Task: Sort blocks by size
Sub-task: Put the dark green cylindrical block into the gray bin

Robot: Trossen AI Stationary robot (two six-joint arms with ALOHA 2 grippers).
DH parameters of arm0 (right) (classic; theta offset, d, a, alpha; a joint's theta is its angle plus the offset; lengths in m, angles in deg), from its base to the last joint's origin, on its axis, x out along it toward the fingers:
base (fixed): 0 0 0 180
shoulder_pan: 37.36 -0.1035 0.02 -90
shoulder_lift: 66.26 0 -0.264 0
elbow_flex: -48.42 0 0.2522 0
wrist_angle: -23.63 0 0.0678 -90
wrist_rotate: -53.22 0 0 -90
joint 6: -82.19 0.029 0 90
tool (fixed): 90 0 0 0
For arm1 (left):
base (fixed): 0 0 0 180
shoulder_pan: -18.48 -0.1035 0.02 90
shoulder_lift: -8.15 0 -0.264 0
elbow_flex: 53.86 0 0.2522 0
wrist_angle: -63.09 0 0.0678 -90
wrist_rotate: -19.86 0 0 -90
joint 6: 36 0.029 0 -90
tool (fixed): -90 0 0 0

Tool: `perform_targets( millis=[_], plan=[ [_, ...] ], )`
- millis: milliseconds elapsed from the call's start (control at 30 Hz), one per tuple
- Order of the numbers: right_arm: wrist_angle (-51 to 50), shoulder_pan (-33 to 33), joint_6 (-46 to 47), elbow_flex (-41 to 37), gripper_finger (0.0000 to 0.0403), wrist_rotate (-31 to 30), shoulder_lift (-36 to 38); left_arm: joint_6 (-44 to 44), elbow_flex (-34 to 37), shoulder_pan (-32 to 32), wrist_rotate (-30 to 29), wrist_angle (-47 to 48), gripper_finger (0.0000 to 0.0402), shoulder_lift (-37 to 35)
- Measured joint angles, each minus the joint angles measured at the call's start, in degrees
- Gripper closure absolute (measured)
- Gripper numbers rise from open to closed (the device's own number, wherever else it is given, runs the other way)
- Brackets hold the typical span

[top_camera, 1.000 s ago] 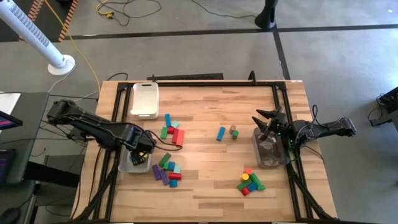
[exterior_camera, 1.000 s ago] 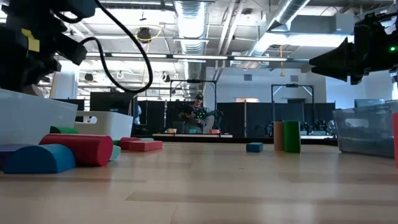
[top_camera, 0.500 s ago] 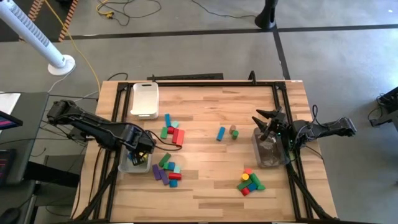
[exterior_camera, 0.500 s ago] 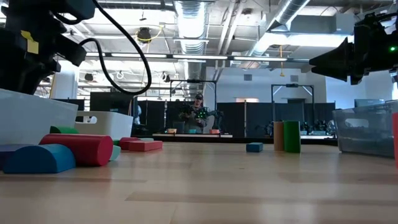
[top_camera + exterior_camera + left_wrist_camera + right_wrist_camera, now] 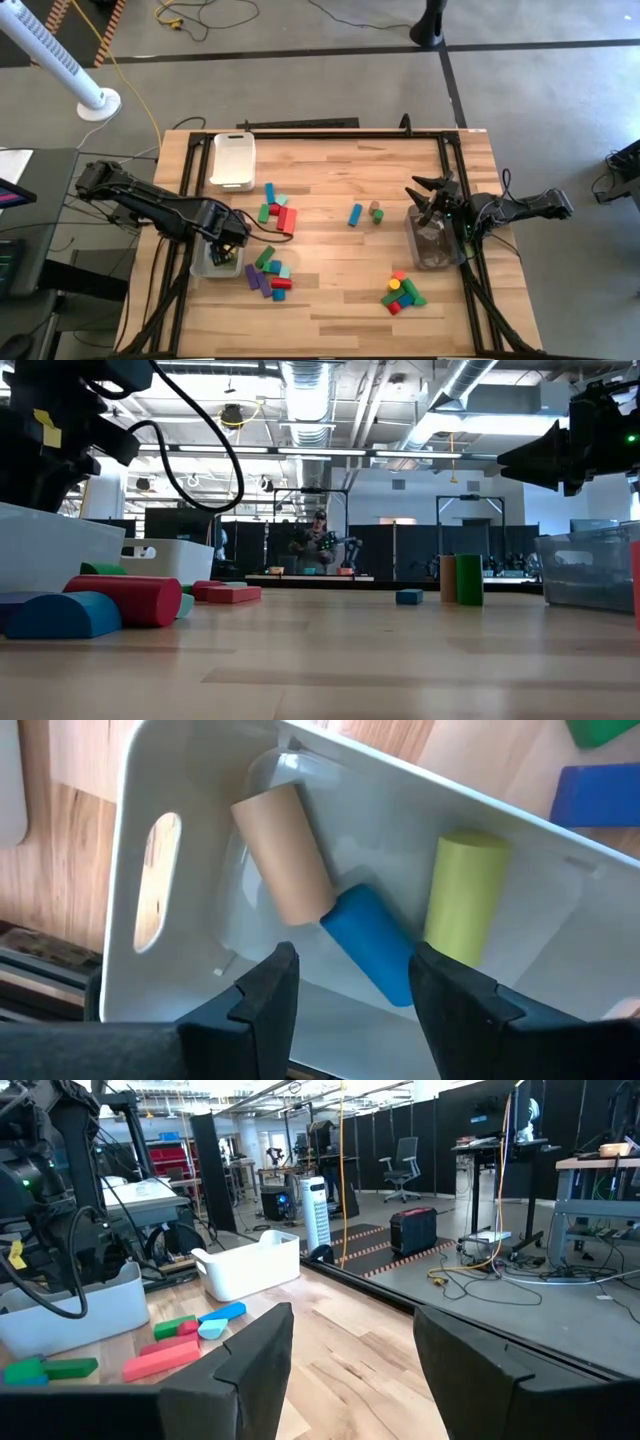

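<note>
- Left gripper (image 5: 345, 995): fingers apart, empty, above the left clear plastic bin (image 5: 130, 830); tan cylinder (image 5: 283, 852), blue cylinder (image 5: 372, 944) and yellow-green cylinder (image 5: 464, 895) seen inside only from the left wrist.
- Right gripper (image 5: 432, 192): fingers apart, empty, over the right clear bin (image 5: 432, 243).
- Coloured toy blocks (image 5: 271, 272): clusters on the table shown in the high view.

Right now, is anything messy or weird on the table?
Nothing looks broken or spilled. The blocks just lie in loose piles waiting to be sorted. In the left bin, three cylinders lie jumbled on their sides below the open left hand.
</note>
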Motion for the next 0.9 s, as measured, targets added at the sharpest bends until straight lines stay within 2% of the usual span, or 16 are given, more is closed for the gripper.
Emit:
perform_targets(
  millis=[300, 633, 833, 900],
  plan=[
    [0.0, 0.0, 0.0, 0.0, 0.0164, 0.0, 0.0, 2.2, -5.7, 0.0, -4.6, 1.9, 0.022, 0.0],
    [0.3, 0.0, 0.0, 0.0, 0.0164, 0.0, 0.0, 8.9, -14.8, 0.0, -14.4, 1.2, 0.022, 0.0],
    [3.8, 0.1, 0.5, -0.1, 0.0164, 0.0, 0.0, 10.9, -16.5, 0.0, -16.8, 0.3, 0.022, 0.0],
    [4.0, 0.4, 3.4, -0.1, 0.0164, -0.1, 0.0, 12.0, -16.5, 0.0, -17.2, -0.8, 0.022, 0.0]
  ],
)
